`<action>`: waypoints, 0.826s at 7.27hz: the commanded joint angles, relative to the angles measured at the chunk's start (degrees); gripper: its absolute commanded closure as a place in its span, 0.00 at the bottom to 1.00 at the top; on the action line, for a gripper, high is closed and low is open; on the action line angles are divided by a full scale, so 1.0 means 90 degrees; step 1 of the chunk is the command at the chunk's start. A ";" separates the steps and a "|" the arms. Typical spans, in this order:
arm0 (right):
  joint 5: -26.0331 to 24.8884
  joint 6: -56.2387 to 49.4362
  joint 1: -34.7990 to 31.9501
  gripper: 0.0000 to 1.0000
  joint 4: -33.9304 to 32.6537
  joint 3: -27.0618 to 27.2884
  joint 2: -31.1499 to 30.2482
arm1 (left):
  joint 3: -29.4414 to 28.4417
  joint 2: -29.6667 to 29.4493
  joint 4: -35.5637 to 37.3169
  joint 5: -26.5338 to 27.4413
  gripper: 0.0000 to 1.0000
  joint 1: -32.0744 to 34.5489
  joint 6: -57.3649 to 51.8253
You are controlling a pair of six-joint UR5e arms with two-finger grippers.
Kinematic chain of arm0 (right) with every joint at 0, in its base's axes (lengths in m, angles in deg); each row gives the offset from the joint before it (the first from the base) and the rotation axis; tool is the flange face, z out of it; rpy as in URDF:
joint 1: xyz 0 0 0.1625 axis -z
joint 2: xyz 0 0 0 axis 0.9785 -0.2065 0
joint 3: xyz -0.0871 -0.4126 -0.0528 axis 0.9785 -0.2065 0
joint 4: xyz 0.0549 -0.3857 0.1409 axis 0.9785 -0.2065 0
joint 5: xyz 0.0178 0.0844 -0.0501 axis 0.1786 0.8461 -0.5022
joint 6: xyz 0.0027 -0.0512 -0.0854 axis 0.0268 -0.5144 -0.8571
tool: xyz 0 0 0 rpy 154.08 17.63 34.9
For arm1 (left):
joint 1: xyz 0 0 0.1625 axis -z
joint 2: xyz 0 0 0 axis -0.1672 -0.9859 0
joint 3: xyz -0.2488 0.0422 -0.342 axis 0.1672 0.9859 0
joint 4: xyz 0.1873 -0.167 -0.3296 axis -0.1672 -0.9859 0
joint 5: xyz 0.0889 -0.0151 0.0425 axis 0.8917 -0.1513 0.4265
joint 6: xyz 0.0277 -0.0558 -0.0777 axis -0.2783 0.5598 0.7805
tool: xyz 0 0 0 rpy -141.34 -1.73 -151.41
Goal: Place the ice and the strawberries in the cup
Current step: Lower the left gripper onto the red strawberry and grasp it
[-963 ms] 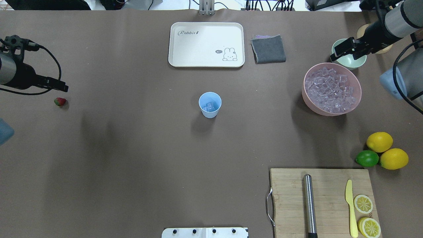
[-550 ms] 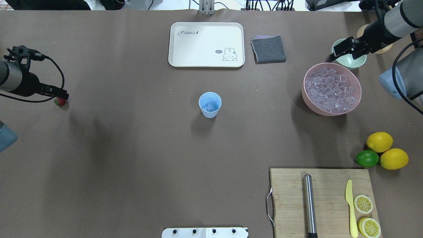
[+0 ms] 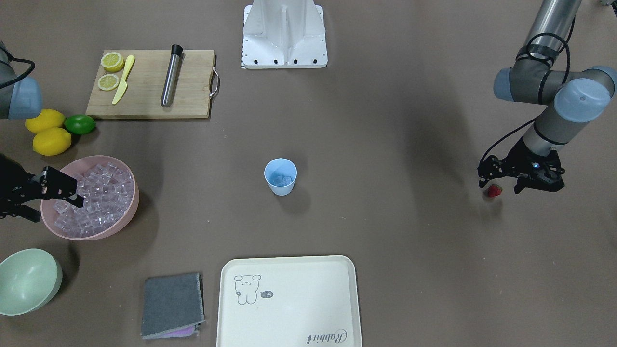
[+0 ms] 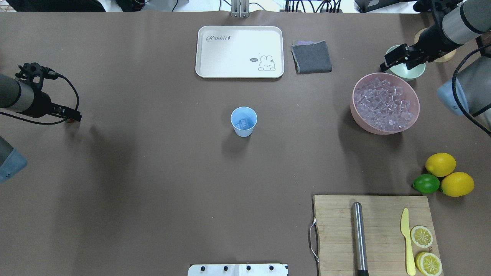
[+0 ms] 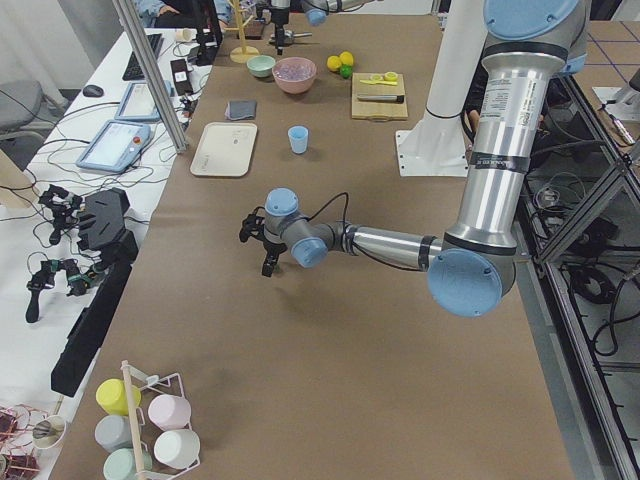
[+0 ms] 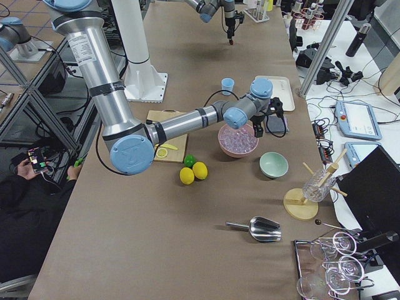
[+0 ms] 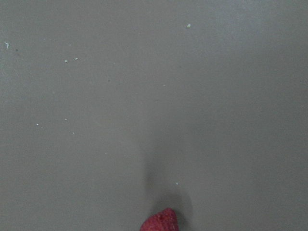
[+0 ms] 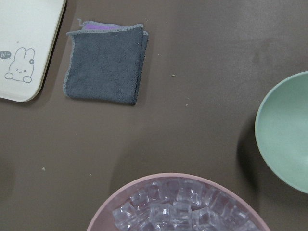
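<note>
The light-blue cup (image 4: 244, 122) stands upright mid-table with a few ice cubes (image 4: 241, 123) in it; it also shows in the front view (image 3: 280, 177). More ice (image 4: 384, 103) fills the pink bowl (image 4: 352, 104). The red strawberry (image 3: 494, 191) lies on the table at the far left, and its tip shows at the bottom of the left wrist view (image 7: 161, 222). My left gripper (image 3: 499, 185) is open, low over the strawberry with a finger on each side, and nearly hides it from overhead (image 4: 73, 117). My right gripper (image 4: 385, 66) is open and empty above the pink bowl's far rim.
A white rabbit tray (image 4: 239, 51) and a folded grey cloth (image 4: 311, 56) lie at the back. A pale green bowl (image 4: 410, 71) sits behind the pink bowl. Two lemons and a lime (image 4: 426, 184) lie at right, and a cutting board (image 4: 333, 230) holds a steel rod, knife and lemon halves.
My left gripper has come down over the strawberry, which was in plain sight beside it before. My right gripper has hardly moved.
</note>
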 commanded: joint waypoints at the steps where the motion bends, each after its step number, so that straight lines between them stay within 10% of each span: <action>1: -0.0004 0.0000 0.0016 0.00 -0.0011 -0.0002 0.0039 | -0.0156 -0.0054 -0.0092 0.0009 0.23 -0.0051 -0.0007; 3: -0.0004 0.0000 0.0016 0.00 -0.0021 -0.0002 0.0049 | -0.0107 -0.0006 -0.0092 0.0009 0.47 -0.0041 -0.0007; 4: -0.0004 0.0000 0.0016 0.00 -0.0021 -0.0002 0.0049 | -0.0078 0.0005 -0.0092 0.0000 0.84 -0.0041 0.0003; 5: -0.0004 0.0000 0.0016 0.00 -0.0021 -0.0002 0.0039 | -0.0058 0.0014 -0.0102 0.0000 1.00 -0.0031 0.0003; 6: -0.0004 0.0010 0.0016 0.00 -0.0011 0.0008 0.0039 | -0.0039 0.0014 -0.0102 0.0000 1.00 -0.0012 0.0003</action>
